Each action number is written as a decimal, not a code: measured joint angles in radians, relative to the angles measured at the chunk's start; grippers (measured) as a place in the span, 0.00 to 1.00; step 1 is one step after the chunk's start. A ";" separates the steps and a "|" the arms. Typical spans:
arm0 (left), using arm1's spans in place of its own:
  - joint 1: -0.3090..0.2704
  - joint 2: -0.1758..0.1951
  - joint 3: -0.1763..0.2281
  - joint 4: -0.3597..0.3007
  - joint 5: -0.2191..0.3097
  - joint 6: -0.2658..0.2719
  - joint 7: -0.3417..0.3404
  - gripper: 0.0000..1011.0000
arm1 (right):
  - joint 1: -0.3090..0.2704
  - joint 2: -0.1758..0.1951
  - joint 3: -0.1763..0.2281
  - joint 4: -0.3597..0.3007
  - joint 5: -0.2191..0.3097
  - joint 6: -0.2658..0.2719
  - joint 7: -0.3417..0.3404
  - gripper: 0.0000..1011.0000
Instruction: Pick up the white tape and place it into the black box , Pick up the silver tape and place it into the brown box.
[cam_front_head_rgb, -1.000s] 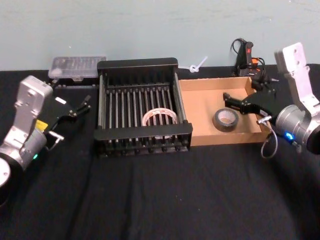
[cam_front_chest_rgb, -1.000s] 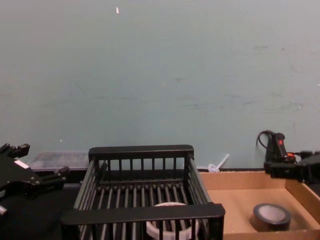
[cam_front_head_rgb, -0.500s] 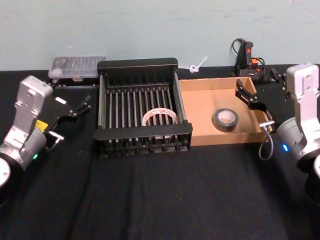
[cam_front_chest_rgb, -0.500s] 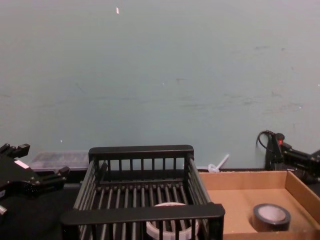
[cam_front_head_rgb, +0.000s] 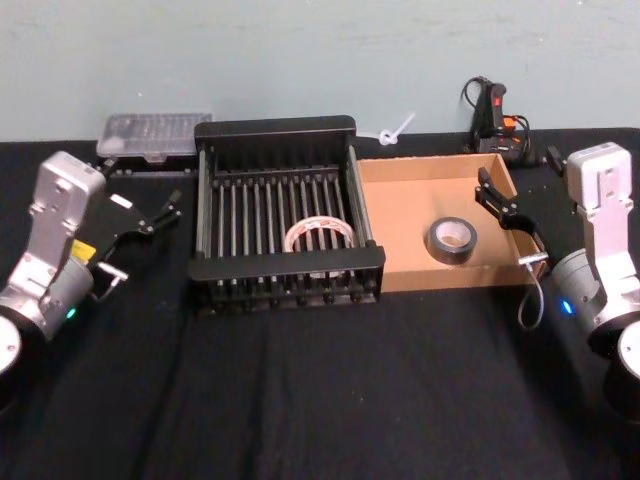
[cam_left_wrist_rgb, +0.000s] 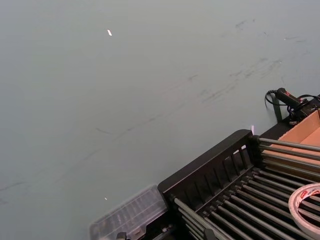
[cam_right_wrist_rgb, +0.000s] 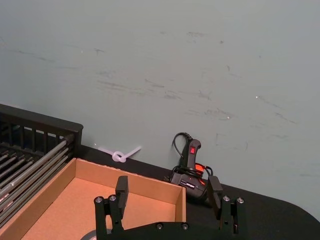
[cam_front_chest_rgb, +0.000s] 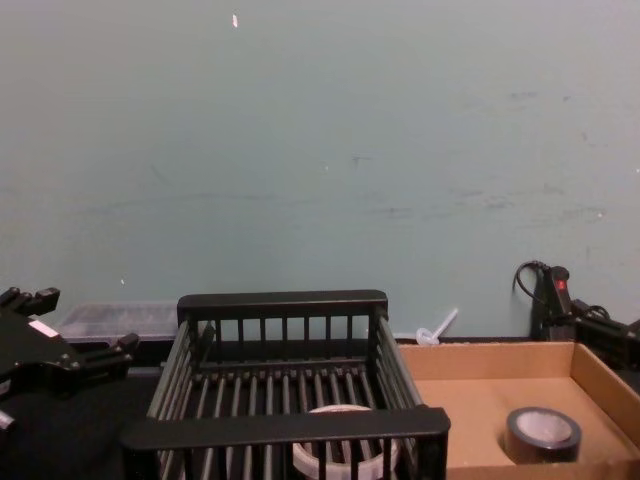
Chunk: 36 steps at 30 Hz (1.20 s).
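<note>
Both pincers spread, empty; silver tape flat, hole upward, in brown box

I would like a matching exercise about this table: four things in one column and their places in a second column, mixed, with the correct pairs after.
Things:
1. white tape
2. silver tape
3. left gripper
4. right gripper

Places:
A. above the brown box's right wall
B. on the brown box's floor
C. left of the black box
D. on the black box's slats

Pairs: 1-D, 2-B, 3-C, 4-A
</note>
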 joint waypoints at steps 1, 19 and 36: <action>0.000 0.000 0.000 0.000 0.000 0.000 0.000 0.99 | 0.000 0.000 -0.001 0.000 0.000 0.000 0.000 0.99; 0.000 0.000 0.000 0.000 0.000 0.000 0.000 0.99 | 0.001 0.003 -0.003 0.000 0.001 0.001 0.001 0.99; 0.000 0.000 0.000 0.000 0.000 0.000 0.000 0.99 | 0.002 0.004 -0.004 0.000 0.001 0.001 0.002 0.99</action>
